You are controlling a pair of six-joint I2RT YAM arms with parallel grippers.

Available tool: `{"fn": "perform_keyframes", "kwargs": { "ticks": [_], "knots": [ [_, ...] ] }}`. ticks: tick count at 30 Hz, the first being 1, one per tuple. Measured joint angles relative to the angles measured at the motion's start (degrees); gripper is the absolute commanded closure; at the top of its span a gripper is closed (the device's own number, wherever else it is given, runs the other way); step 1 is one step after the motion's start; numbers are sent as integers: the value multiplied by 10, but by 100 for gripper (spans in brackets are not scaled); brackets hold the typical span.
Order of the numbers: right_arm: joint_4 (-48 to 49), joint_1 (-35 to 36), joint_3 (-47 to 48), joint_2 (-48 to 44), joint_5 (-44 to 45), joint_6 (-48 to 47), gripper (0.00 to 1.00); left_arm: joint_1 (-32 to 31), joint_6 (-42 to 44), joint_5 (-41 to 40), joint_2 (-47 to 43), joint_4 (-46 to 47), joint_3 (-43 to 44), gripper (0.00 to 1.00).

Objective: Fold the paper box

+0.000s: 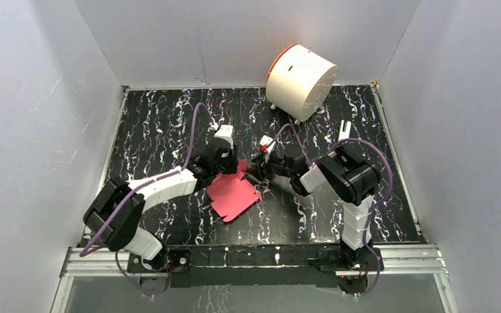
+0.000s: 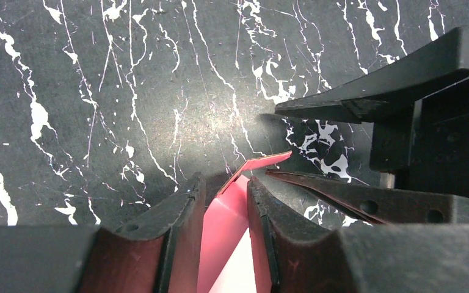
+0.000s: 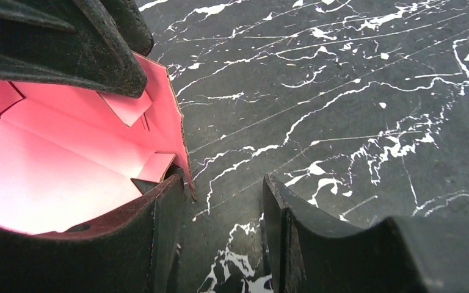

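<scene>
Two arms meet at the paper box (image 1: pixel 233 195), which lies on the table (image 1: pixel 163 117) on the near side of the white cylinder (image 1: pixel 300 81), well apart from it. The left gripper (image 1: pixel 229 171) and the right gripper (image 1: pixel 256 171) both work at the box edge that faces the cylinder

From the left wrist, the fingers stand narrow with a raised pink flap (image 2: pixel 256 163) between them; whether they pinch it, I cannot tell

From the right wrist, the jaws are wide and hold nothing; one jaw is just beside the standing wall (image 3: pixel 165 104)

I judge the folding early: one wall is up and the small tabs (image 3: pixel 125 107) are creased; the other sides and the closing remain
</scene>
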Motion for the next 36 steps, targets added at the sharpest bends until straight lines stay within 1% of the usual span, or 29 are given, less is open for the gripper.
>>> {"fn": "perform_keyframes", "kwargs": {
  "ticks": [6,11,19,27,32,36],
  "knots": [
    [3,1,20,37,-18,4,40,1,0,3,-3,9,-5,72],
    [2,2,32,47,-38,5,39,1,2,9,-4,9,-6,72],
    [25,8,38,62,-82,10,34,2,4,15,-4,11,-6,73],
    [33,9,52,76,-109,19,35,2,9,29,-7,23,-14,74],
    [35,9,68,86,-116,21,41,2,14,42,-8,28,-15,74],
    [44,9,74,93,-123,24,51,2,15,49,-8,32,-15,75]
  ]
}}
